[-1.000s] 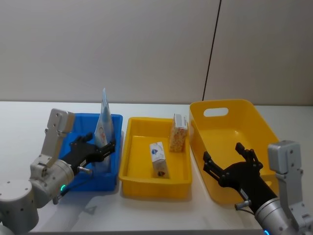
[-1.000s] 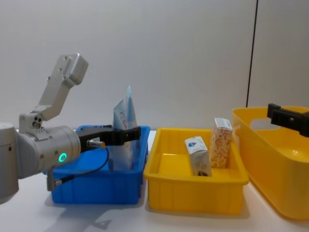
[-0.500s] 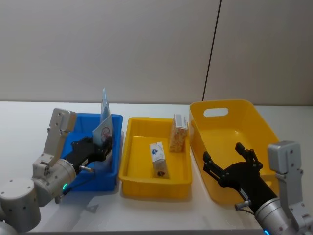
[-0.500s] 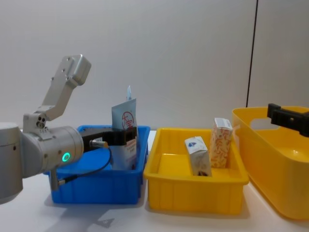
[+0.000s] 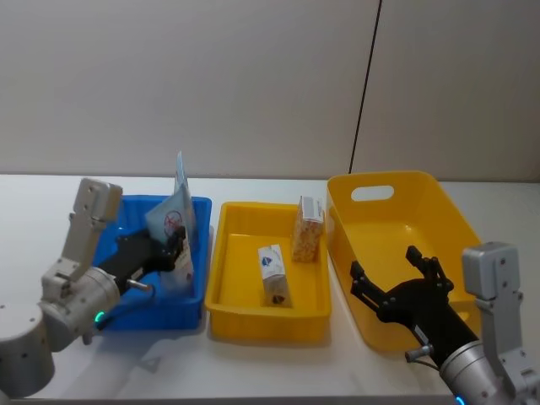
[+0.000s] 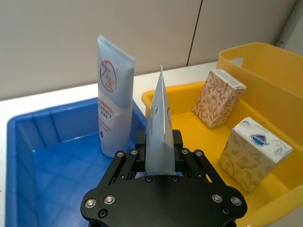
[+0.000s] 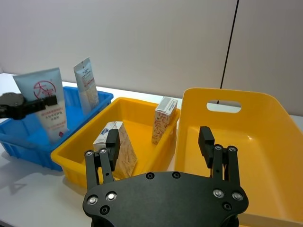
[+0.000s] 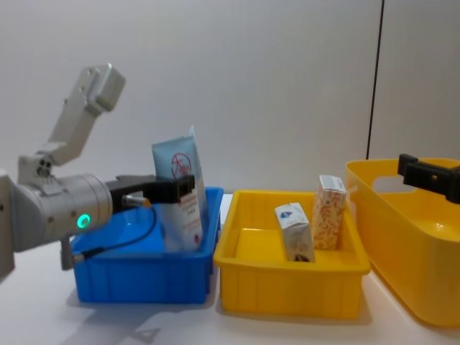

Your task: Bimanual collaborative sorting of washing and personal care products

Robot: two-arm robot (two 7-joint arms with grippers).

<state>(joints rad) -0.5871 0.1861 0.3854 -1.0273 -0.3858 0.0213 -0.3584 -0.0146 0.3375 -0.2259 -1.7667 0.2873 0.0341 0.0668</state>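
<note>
My left gripper is shut on a pale blue tube with a red logo. The tube leans inside the blue bin, its lower end down among the walls. A second pale blue tube stands upright at the bin's back. The yellow tray holds a white carton with a blue emblem and an orange-speckled carton. My right gripper hovers open over the large yellow bin, holding nothing.
Blue bin, yellow tray and large yellow bin stand side by side on a white table, walls nearly touching. A grey wall rises close behind them. Bare table lies in front of the bins and to the left of the blue bin.
The left arm has barely moved, and the held tube has turned from edge-on to face-on and now leans. The right gripper has stayed still.
</note>
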